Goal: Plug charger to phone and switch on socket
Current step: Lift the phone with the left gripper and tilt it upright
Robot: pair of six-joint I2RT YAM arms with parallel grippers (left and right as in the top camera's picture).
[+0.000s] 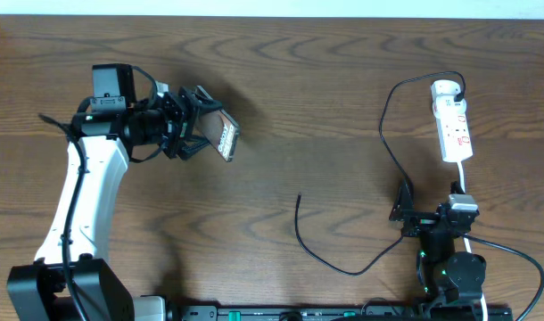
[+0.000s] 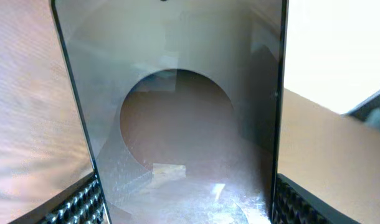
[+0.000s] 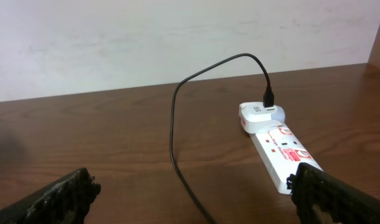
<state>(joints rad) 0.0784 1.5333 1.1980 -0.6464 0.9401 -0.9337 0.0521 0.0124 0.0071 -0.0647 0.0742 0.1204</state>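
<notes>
In the left wrist view the flat dark glossy phone [image 2: 184, 93] runs past the top and bottom edges, its face only blurred reflections. The left tool [image 2: 189, 208] shows just ribbed black pads [image 2: 84, 202] at the bottom corners. In the right wrist view the near end of the white elongated plastic power strip [image 3: 280, 149] partly hides behind a finger of the right tool [image 3: 199, 199]. Overhead, its red marks are too small to read.

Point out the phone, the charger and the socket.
phone [image 1: 224, 135]: overhead view, on its tilted face.
charger [image 3: 171, 137]: right wrist view, on the white plug block at the power strip's far end.
socket [image 1: 454, 125]: overhead view, on the middle of its white body.
</notes>
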